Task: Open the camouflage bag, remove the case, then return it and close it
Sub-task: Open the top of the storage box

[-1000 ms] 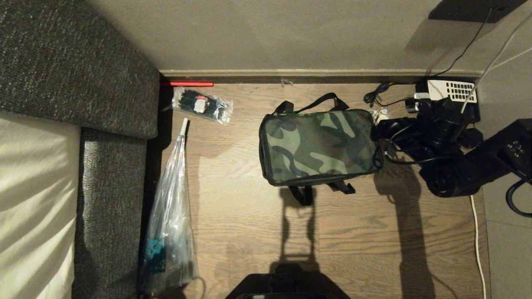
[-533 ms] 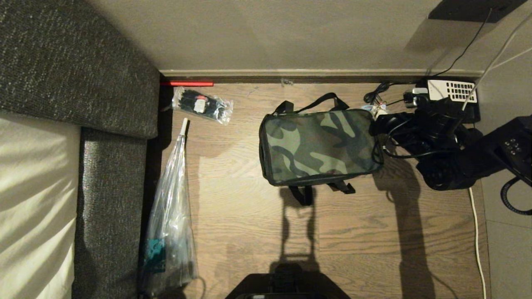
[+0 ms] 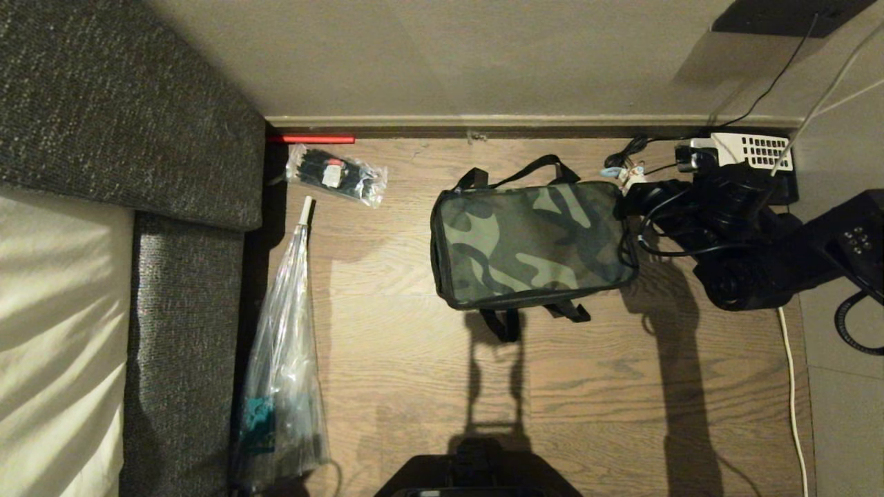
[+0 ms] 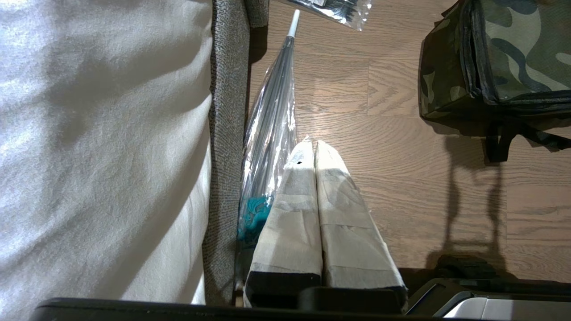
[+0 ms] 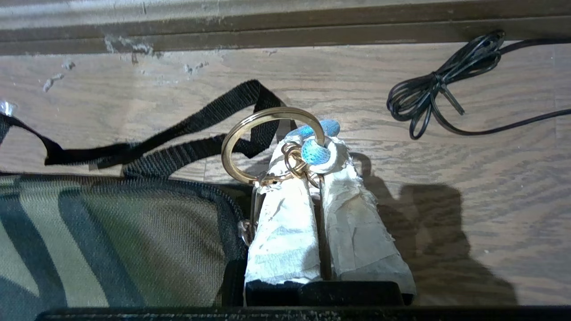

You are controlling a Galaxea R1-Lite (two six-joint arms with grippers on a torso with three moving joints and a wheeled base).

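The camouflage bag point(image 3: 528, 241) lies closed on the wooden floor, its black straps point(image 5: 187, 129) trailing toward the wall. It also shows in the left wrist view point(image 4: 513, 58) and the right wrist view point(image 5: 111, 240). My right gripper point(image 3: 630, 181) is at the bag's far right corner. There the gripper point(image 5: 308, 151) is shut on the zipper pull, a gold ring point(image 5: 272, 110) with a blue tag point(image 5: 314, 152). The case is out of view. My left gripper point(image 4: 314, 145) hangs parked over the floor by the sofa, shut and empty.
A grey sofa point(image 3: 124, 103) fills the left. Beside it lie a long clear folded umbrella point(image 3: 283, 366) and a small clear bag of black items point(image 3: 336, 176). A telephone with white keypad point(image 3: 749, 148), a coiled black cable point(image 5: 428, 96) and the skirting board point(image 3: 483, 123) stand near the right gripper.
My right arm has drawn the zipper pull slightly toward the wall at the bag's far right corner. The bag and left arm have stayed put.
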